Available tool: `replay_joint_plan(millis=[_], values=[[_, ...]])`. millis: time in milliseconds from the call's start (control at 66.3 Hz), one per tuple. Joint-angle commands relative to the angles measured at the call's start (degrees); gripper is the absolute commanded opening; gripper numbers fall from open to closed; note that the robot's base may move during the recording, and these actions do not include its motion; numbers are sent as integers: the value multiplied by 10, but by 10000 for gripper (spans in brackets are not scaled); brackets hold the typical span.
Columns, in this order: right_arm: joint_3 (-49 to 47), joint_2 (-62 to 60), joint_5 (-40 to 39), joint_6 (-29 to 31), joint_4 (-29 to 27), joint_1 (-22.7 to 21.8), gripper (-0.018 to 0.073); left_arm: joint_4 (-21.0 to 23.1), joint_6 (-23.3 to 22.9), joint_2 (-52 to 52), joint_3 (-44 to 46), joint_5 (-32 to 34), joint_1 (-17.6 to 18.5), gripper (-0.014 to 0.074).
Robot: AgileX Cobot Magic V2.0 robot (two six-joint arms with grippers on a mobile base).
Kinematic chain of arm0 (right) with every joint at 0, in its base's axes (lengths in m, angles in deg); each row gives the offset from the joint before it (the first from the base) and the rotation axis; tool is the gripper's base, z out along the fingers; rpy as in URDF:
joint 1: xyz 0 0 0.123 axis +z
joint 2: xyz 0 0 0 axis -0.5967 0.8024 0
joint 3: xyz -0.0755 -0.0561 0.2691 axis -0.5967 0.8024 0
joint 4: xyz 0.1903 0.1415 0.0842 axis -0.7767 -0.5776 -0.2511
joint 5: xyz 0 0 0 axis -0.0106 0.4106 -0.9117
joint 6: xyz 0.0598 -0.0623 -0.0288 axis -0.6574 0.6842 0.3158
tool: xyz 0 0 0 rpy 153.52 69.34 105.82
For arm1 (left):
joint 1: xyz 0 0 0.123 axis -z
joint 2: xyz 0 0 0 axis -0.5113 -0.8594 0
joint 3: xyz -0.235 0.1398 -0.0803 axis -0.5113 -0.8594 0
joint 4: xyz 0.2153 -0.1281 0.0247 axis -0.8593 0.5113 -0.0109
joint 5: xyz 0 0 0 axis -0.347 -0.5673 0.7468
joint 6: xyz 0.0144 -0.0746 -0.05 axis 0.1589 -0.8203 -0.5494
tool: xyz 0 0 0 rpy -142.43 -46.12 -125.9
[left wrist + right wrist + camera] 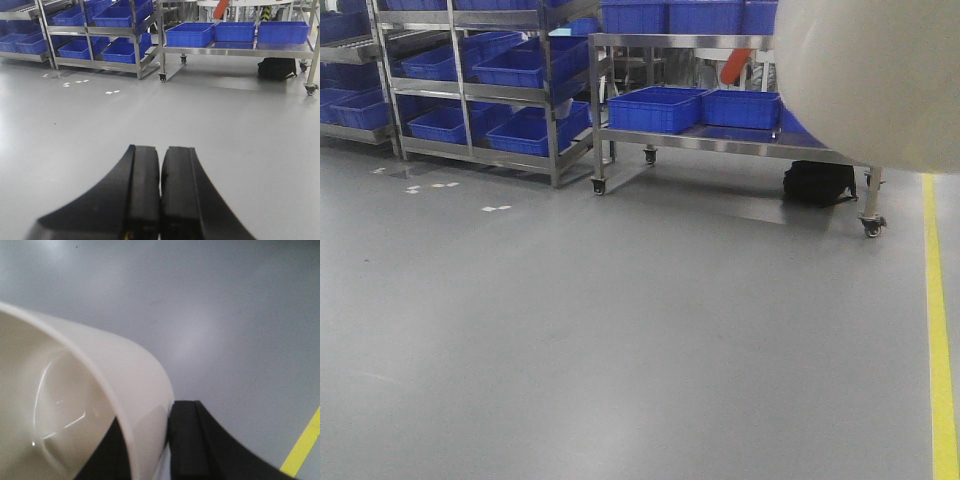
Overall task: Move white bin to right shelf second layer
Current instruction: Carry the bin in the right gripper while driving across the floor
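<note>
Right gripper (147, 450): clamped on the wall of the white bin (100, 380). One black finger (192, 440) lies against the outside of the wall. The other sits dark inside the mouth, and the rim passes between them. We see the bin's glossy cream interior and rounded base from the right wrist view, with bare grey floor (225, 315) beyond it.

Front view: the white bin (880, 80) fills the upper right corner, close to the camera and clear of the floor. It hides the right end of a wheeled steel table (720, 142). Blue crates (655, 108) sit on the table's lower level, and a black bag (818, 183) lies on the floor beneath. To the left stands a steel rack (470, 92) loaded with more blue crates. A yellow line (940, 330) runs along the floor at the right edge. Small white tape marks (495, 208) lie near the rack.

Left gripper (161, 155): the two black fingers are pressed together with nothing between them. It hangs over the open floor and points toward the rack and table.
</note>
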Motion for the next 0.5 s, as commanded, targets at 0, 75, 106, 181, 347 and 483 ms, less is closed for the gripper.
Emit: replay_joint_plan(millis=[0,75,106,181,347,483], values=[[-19,-6,-57,2,0,0,53,0,-2,2,-21,49,3,85],[-19,-6,-57,2,0,0,53,0,-2,2,-21,49,3,85],[-19,-6,-57,2,0,0,53,0,-2,2,-21,49,3,85],[-19,-6,-57,2,0,0,53,0,-2,2,-21,49,3,85],[-19,-6,-57,2,0,0,53,0,-2,2,-21,49,3,85],[-19,-6,-57,2,0,0,53,0,-2,2,-21,49,3,85]])
